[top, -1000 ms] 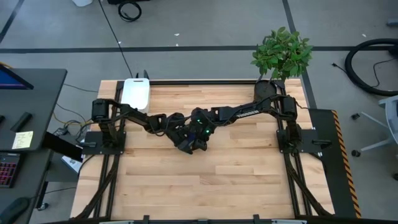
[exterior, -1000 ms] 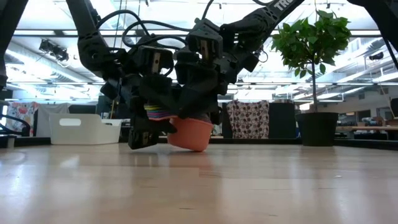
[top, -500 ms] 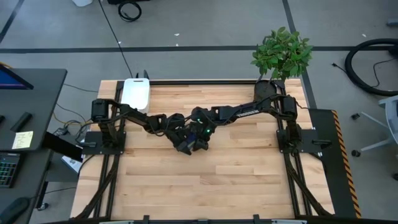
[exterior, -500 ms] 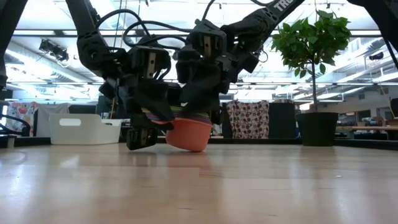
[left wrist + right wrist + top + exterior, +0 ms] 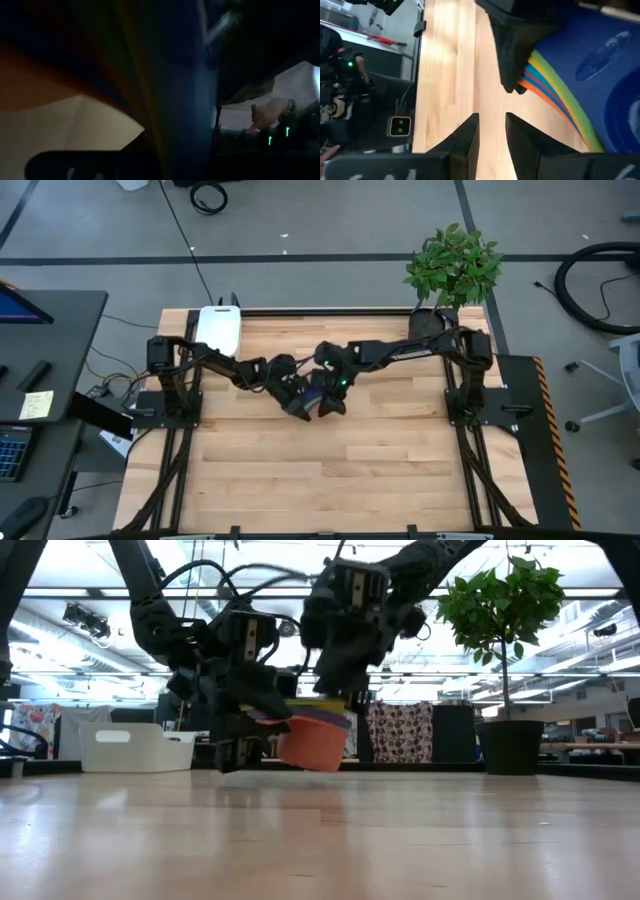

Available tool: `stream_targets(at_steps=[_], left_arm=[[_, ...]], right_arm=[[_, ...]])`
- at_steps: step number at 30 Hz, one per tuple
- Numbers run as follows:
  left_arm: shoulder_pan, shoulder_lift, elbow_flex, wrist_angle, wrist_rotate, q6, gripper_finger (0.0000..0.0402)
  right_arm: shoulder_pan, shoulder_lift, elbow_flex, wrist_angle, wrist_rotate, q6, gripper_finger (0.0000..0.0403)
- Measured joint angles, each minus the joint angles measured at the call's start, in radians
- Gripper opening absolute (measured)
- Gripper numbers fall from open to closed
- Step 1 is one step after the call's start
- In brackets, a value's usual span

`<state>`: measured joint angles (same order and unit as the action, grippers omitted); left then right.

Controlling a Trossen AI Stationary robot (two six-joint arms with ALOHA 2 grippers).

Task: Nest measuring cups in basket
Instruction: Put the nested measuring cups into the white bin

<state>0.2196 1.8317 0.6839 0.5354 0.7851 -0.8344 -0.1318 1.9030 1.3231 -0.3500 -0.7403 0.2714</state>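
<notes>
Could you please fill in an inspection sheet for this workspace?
Surface: wooden table, no spills seen.
Job's things: measuring cups nested in one stack, orange outermost, mid-table; basket at the far left corner, apart from them.
Clutter: potted plant at the far right corner.
Grippers: left claw shut on the stack's handle side; right claw open, close by the stack.
Cables: coiled cable on the floor beyond the table.
Surroundings: desk left of the table.

high: bright, even overhead light, soft shadows | low: backlit by ceiling strips, arms dark, table sheen | left wrist: very dim, blurred | right wrist: bright, close parts soft
</notes>
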Motion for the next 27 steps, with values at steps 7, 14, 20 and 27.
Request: stream_targets(at_steps=[7, 14, 20, 27], left_arm=[[0.032, 0.002, -0.003, -0.004, -0.007, -0.059, 0.0047], [0.059, -0.001, -0.004, 0.079, -0.001, -0.129, 0.0047], [0.135, -0.077, -0.004, 0.093, -0.016, -0.148, 0.0047], [0.242, -0.185, -0.004, 0.068, -0.044, -0.155, 0.0047]], right_arm=[[-0.010, -0.087, 0.001, -0.047, 0.046, -0.047, 0.0096], [-0.014, -0.137, 0.001, -0.078, 0.052, -0.048, 0.0096], [-0.033, -0.200, 0.001, -0.103, 0.071, -0.065, 0.0096], [-0.042, -0.255, 0.001, -0.131, 0.104, -0.091, 0.0096]])
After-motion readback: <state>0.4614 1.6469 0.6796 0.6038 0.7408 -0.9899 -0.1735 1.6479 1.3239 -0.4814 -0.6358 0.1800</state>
